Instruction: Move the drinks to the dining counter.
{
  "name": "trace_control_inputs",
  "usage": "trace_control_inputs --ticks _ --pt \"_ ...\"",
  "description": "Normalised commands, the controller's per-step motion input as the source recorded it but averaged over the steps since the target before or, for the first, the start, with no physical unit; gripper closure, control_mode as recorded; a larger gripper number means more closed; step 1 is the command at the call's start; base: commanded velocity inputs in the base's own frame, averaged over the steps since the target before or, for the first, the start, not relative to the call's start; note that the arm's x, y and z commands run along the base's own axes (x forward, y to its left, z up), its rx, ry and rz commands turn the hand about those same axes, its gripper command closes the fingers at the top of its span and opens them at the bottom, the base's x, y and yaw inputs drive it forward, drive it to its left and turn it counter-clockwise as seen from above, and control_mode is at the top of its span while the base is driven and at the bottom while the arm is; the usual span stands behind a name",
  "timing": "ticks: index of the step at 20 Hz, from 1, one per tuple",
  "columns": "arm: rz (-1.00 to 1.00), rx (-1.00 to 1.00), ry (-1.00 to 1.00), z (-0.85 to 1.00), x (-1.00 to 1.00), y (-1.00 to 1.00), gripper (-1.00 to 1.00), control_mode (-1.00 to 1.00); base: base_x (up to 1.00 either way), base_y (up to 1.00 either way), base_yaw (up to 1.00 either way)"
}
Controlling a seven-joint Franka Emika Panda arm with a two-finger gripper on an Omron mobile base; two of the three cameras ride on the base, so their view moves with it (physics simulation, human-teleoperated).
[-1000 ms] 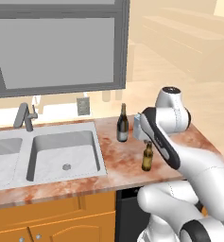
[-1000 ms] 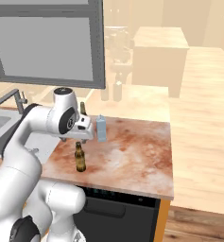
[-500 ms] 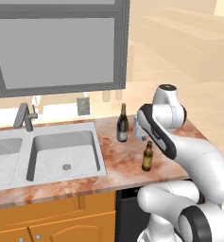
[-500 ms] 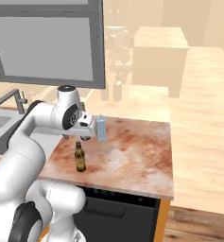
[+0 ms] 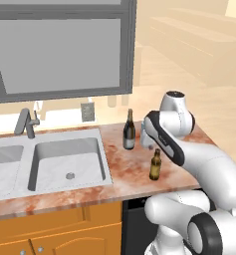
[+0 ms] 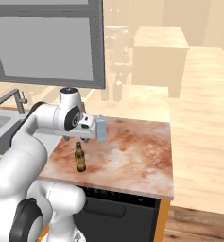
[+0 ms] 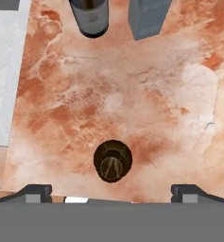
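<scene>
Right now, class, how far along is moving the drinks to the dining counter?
Done: nothing; the beer bottle, wine bottle and carton all stand on the sink counter. In hand: the open gripper hangs above the beer bottle, empty. Left: all three drinks.

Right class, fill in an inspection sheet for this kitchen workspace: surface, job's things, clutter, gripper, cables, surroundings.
Surface: marble counter, pale grey stone-look double sink at its left.
Job's things: beer bottle, wine bottle and carton all upright on the counter, apart.
Clutter: nothing seen.
Gripper: gripper open, above the beer bottle, holding nothing.
Cables: nothing seen.
Surroundings: faucet, window, wall outlet.
</scene>
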Motion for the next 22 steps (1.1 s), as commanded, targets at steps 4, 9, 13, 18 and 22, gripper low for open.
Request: trace_control_inputs --ticks 4,9,13,18,22 --pt "0.00 0.03 0.00 -0.28 0.00 0.00 -1.00 -1.00 0.00 0.00 0.00" --pt "0.00 0.02 0.00 -0.26 0.00 0.00 -1.00 -1.00 0.00 0.00 0.00" --pt "0.00 0.00 0.00 -0.19 0.07 0.00 -1.00 -1.00 0.00 0.00 0.00" --pt "0.00 0.00 -0.03 -0.12 0.18 0.00 -1.00 -1.00 0.00 0.00 0.00" --pt "0.00 0.00 -0.03 -0.10 0.15 0.01 -1.00 -1.00 0.00 0.00 0.00"
